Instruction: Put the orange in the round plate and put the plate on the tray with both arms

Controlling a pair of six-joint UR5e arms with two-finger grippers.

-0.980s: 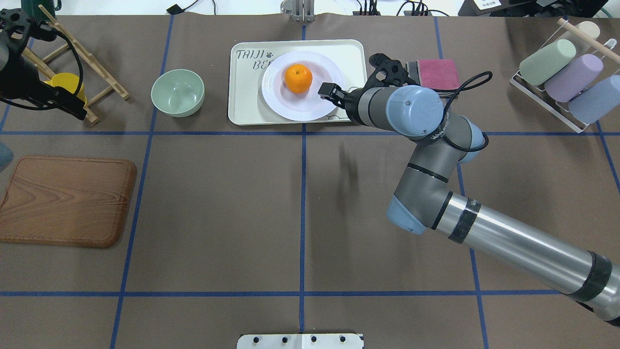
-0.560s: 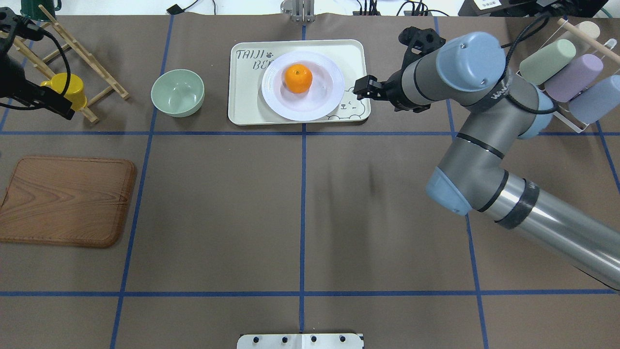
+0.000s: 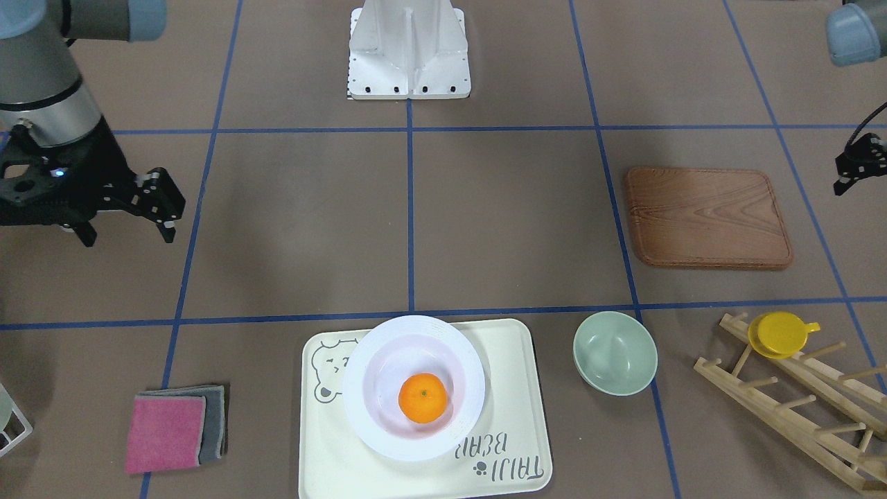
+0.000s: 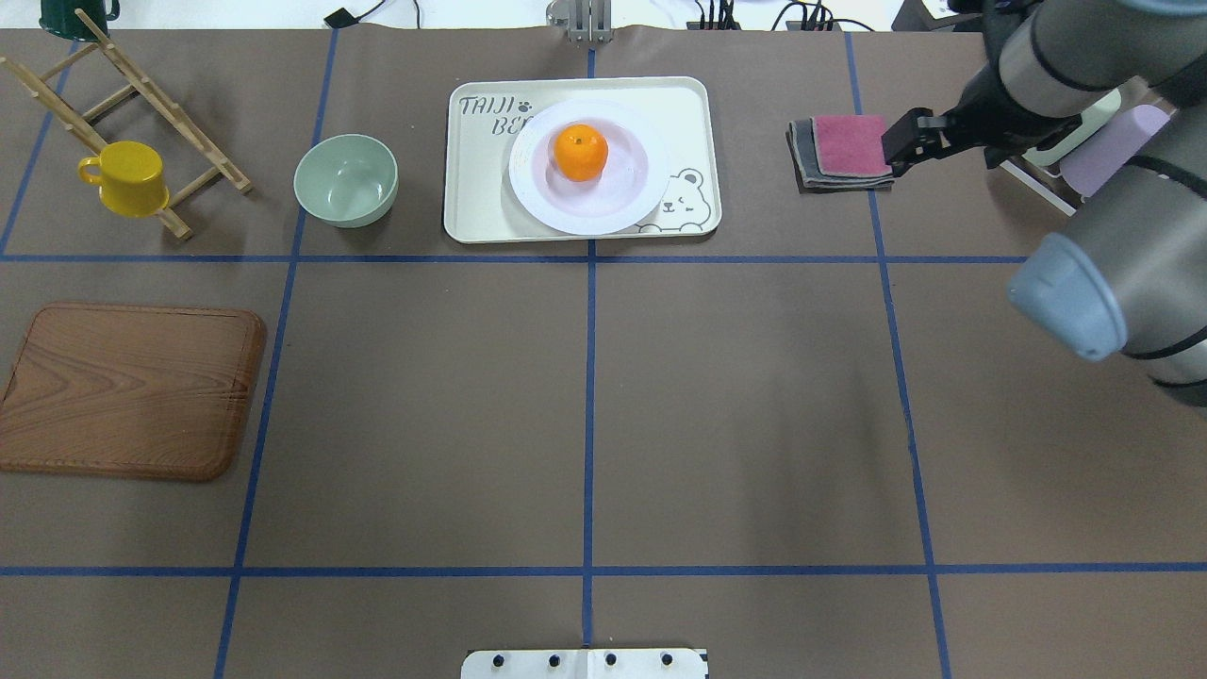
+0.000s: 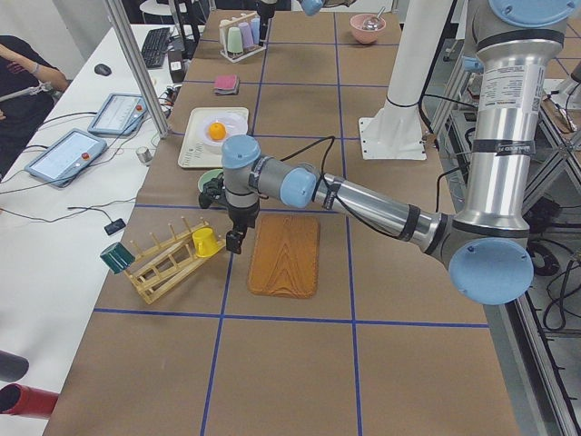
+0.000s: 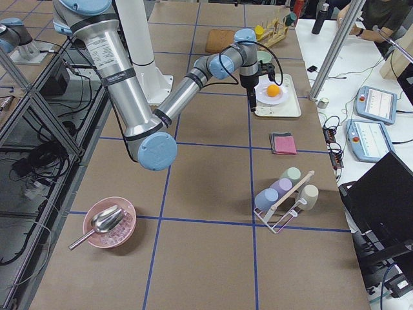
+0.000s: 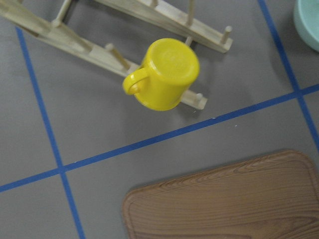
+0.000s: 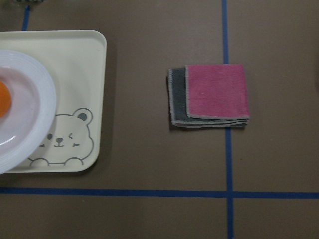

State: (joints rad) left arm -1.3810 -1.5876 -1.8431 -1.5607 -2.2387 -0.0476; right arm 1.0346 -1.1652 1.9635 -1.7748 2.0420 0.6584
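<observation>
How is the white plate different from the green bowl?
The round plate is white; the green bowl is pale green. The round plate is wider, with a broad ridged rim; the green bowl is smaller and plain-rimmed. The round plate holds the orange and sits on the tray; the green bowl holds nothing and sits on the table. Both are round and open side up.

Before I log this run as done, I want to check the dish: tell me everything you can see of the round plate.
The round plate is glossy white and deep, with a wide ridged rim and a faintly pink-tinted well. Its material looks like ceramic or hard plastic. It sits flat and upright on the tray, covering part of the lettering and of the bear drawing. The orange rests in its well. Nothing else touches it.
</observation>
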